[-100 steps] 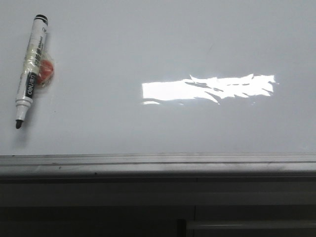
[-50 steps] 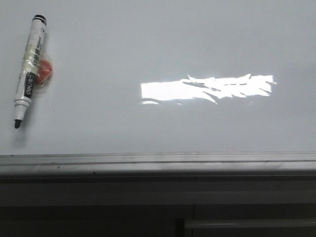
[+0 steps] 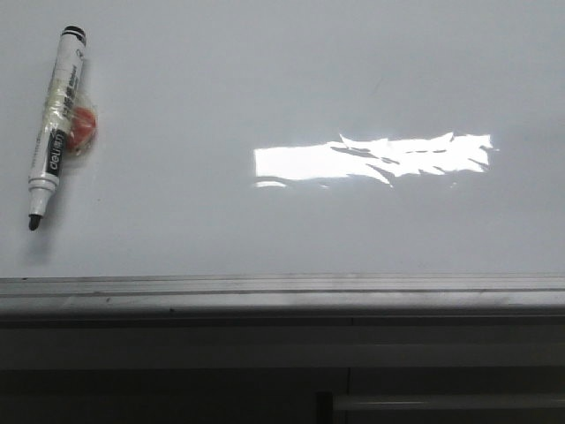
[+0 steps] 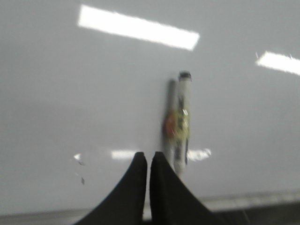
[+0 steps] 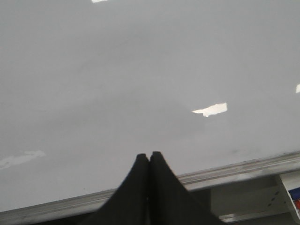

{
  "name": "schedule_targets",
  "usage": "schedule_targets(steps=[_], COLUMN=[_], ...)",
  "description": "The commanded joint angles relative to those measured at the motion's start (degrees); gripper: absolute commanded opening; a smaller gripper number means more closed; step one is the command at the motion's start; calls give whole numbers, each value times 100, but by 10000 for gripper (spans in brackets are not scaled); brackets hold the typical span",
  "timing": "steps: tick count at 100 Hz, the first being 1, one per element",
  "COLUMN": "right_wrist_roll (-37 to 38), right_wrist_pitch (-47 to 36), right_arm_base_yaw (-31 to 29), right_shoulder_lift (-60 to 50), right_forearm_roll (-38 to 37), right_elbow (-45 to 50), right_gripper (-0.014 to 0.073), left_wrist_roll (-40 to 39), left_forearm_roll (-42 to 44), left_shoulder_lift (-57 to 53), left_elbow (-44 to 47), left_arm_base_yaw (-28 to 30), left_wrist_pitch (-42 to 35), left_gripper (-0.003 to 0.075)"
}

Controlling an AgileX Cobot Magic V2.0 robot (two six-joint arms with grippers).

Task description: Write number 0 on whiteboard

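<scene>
The whiteboard [image 3: 291, 79] lies flat, glossy white, and fills most of the front view. The number 0 is not in view on it. A black-and-white marker [image 3: 55, 132] lies at the far left, uncapped, with its black tip toward the near frame strip. An orange-red lump [image 3: 84, 126] is taped to its barrel. Neither gripper shows in the front view. In the left wrist view my left gripper [image 4: 148, 155] is shut and holds nothing, hovering just short of the marker [image 4: 180, 122]. My right gripper [image 5: 149, 154] is shut and empty, over bare board [image 5: 140, 70] near the edge.
A grey aluminium frame strip [image 3: 282, 287] runs along the board's near edge, with a dark ledge below it. A bright rectangular glare patch [image 3: 371, 159] sits right of centre on the board.
</scene>
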Motion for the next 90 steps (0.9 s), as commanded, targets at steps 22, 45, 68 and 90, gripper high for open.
schedule_targets(steps=[22, 45, 68, 90], right_wrist_roll=[0, 0, 0, 0], right_wrist_pitch=[-380, -664, -1110, -1529], right_arm_base_yaw=[810, 912, 912, 912], right_shoulder_lift=[122, 122, 122, 209], right_forearm_roll=[-9, -9, -47, -47], right_elbow=[-206, -206, -194, -194], right_gripper=[-57, -57, -57, -57], left_wrist_roll=[2841, 2898, 3085, 5333], left_forearm_roll=[-1905, -2156, -2939, -4041], left_shoulder_lift=[111, 120, 470, 929], left_elbow=[145, 301, 855, 951], left_arm_base_yaw=[10, -95, -95, -95], left_wrist_pitch=[511, -1453, -1560, -568], left_gripper=[367, 522, 458, 438])
